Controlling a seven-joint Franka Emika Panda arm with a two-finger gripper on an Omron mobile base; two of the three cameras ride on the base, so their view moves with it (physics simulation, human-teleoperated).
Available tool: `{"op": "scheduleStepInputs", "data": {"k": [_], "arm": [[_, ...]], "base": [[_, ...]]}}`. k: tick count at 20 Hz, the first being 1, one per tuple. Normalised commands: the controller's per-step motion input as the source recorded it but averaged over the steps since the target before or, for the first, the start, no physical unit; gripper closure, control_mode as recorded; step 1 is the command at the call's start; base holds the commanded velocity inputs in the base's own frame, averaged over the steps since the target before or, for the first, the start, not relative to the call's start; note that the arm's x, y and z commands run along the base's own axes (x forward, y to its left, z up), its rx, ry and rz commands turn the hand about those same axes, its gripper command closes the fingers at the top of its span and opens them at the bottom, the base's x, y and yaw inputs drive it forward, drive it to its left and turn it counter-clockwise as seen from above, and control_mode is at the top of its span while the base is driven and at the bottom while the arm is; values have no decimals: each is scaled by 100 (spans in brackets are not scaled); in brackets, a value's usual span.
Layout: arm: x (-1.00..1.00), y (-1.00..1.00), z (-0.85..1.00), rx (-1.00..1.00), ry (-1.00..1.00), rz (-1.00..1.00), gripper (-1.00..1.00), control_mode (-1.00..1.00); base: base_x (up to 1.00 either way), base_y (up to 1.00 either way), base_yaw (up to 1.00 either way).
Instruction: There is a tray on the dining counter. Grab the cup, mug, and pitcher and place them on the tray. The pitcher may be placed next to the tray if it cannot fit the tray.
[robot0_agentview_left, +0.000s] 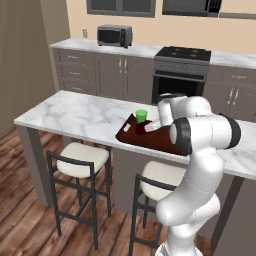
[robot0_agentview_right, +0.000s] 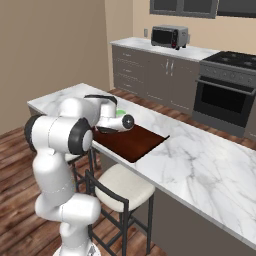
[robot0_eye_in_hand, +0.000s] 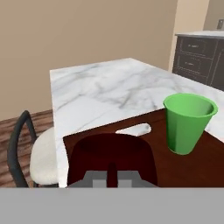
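Clenched on the handle of the short, squat dark maroon mug (robot0_eye_in_hand: 112, 158), the two small dark fingers (robot0_eye_in_hand: 112, 173) of the white arm, low over the flat rectangular dark reddish-brown wooden tray (robot0_eye_in_hand: 192, 168). Mug close in front of the hand camera, at the tray's far end beside the cut-out handle (robot0_eye_in_hand: 134, 129); whether resting on the tray or just above it, cannot tell. Standing upright on the same tray, near the mug but apart from it, a small bright green tapered tumbler (robot0_eye_in_hand: 188, 121), open end up. From the left base camera, green tumbler (robot0_agentview_left: 141, 116) at the far edge of the tray (robot0_agentview_left: 131, 136), with the white hand just beside it; mug mostly in view there, just left of the hand. Tray lying on the long white-grey marble worktop (robot0_agentview_left: 75, 116), at its front edge above two cushioned stools (robot0_agentview_left: 81, 159) with dark frames. Behind, against the far wall, a dark oven (robot0_agentview_left: 181, 75) and a grey toaster oven (robot0_agentview_left: 114, 35) on the rear worktop.
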Motion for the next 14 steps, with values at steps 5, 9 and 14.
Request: {"op": "scheduleStepInputs", "data": {"k": [5,9,14], "arm": [[49,0,-15,-3,0,0,100,-100],[48,1,-17,-3,0,0,100,-100],[31,16,-7,-1,0,0,100,-100]], "base": [[0,0,0],[0,0,0],[0,0,0]]}}
